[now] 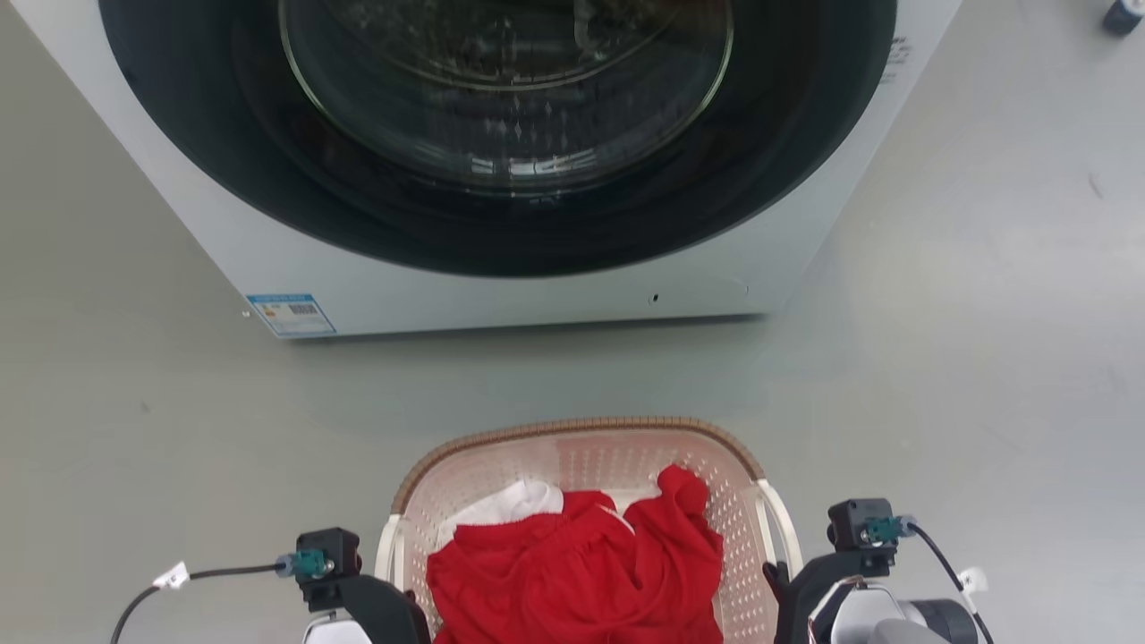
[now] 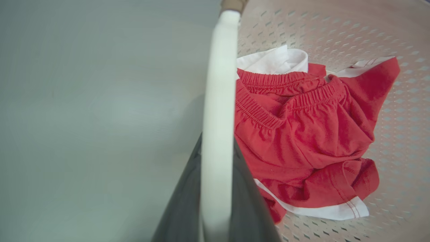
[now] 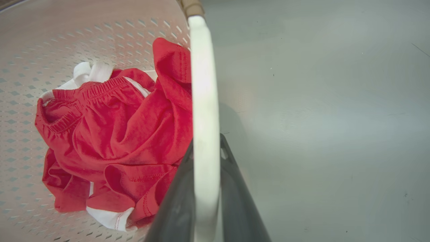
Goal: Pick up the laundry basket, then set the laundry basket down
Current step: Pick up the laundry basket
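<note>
Where the left gripper point(image 2: 217, 141) closes, its two long dark fingers press either side of a smooth white side handle point(image 2: 218, 84), and the right gripper point(image 3: 207, 141) clamps the opposite white handle point(image 3: 203, 84) the same way, so both have hold of the rounded-rectangular pale pink-cream perforated plastic laundry basket point(image 1: 581, 425). Seen from the head, the basket sits between the two grippers, directly in front of the big white front-loading washing machine point(image 1: 268, 259) and a little apart from it; I cannot tell whether it rests on the ground or hangs just clear of it. Underneath and all around is a smooth grey-green floor point(image 1: 939, 402), faintly glossy, with a few small scuffs and specks. A brown woven-look rim runs round the basket's top, and its walls are dotted with rows of small slots. Inside lies a crumpled red garment with an elastic waistband and white hem trim point(image 2: 302, 134), with a bit of white cloth point(image 1: 514, 501) peeking out behind it. The machine's dark round door with its glass porthole point(image 1: 510, 89) is shut. A blue-and-white sticker point(image 1: 291, 313) sits at the machine's lower left corner, its print too small to read. Small white tags point(image 1: 172, 575) hang on the wrist cables, also unreadable.
</note>
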You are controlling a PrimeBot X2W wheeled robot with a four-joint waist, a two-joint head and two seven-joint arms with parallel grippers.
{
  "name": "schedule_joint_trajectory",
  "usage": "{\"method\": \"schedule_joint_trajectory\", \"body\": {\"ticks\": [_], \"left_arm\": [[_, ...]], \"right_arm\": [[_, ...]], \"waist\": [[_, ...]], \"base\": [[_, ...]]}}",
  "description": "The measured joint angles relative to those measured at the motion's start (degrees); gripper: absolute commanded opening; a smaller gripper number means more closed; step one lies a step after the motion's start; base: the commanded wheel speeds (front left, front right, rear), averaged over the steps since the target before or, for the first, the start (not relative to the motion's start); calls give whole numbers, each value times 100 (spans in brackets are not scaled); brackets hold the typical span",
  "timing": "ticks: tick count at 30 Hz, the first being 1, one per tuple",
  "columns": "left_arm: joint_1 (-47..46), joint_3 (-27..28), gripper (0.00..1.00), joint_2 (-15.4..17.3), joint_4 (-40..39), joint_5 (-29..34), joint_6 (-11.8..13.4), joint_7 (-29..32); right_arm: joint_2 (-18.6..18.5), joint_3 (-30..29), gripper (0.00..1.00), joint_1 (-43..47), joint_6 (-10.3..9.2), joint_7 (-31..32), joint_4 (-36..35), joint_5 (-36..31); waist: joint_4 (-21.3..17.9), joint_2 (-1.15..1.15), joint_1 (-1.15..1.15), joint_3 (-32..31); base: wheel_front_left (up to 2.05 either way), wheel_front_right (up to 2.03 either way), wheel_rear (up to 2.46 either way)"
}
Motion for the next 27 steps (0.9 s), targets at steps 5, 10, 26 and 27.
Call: {"method": "schedule_joint_trajectory", "body": {"ticks": [5,10,26,27], "left_arm": [[238,-84,0,0,1,-185,4,111],[486,-169,0,2,2,-310,10,203],[863,-363,0,27,16,-604,94,625],[868,-371,0,29,19,-617,109,658]], "right_arm": [[2,65,0,229,0,148,-3,134],[4,136,0,435,0,299,-4,249],[9,344,0,784,0,833,-24,595],[9,354,0,792,0,856,-32,600]], "waist": [[-22,0,1,-369],[-33,0,1,-719],[-43,0,1,-1564],[-46,0,1,-1587]], "base": [[0,0,0],[0,0,0],[0,0,0],[0,0,0]]}}
